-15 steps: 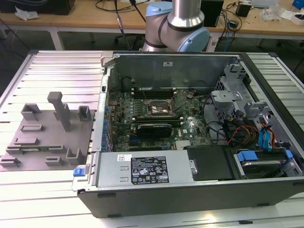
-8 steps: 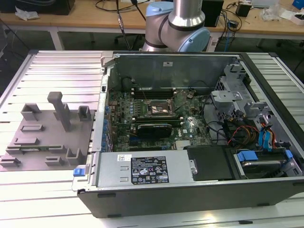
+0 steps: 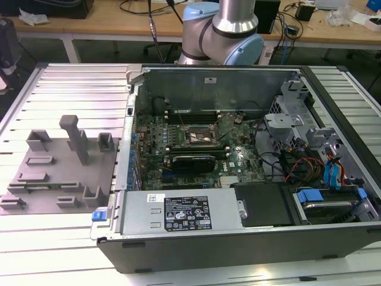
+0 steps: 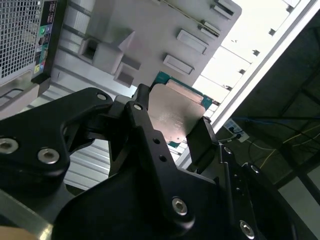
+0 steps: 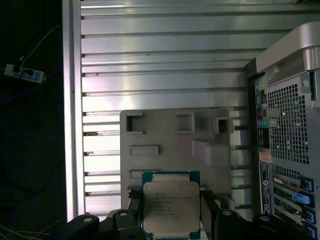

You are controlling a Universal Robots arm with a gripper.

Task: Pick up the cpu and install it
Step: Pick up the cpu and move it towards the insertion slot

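Claw: the gripper is about half open and holds the cpu, with one black finger on each of two opposite edges, as both wrist views show.
Cpu: the cpu sits between the fingers with its silver top facing the first wrist view's camera and a green rim showing around it. It looks lifted clear, touching nothing but the fingers.
Grip: the hold is by the thin edges only, and I judge there is little margin.
Fixture plate: the grey fixture plate with its raised blocks lies beyond the chip. It is at the exterior view's left, just beside the case.
Table: the ribbed aluminium table carries both the plate and the case.
Case: the open computer case fills the exterior view's centre and right, with the motherboard lying inside it.
Socket: the dark socket frame is near the board's middle. I cannot tell whether its retaining frame is open.
Arm: the arm's base stands behind the case, at the upper centre of the exterior view.
Risk, slip: a jolt could tilt or drop the chip, since only its edges are pinched.
Risk, collision: a low path could catch the case wall between plate and board.
Risk, seating: a skewed or wrongly turned chip could bend the socket contacts.
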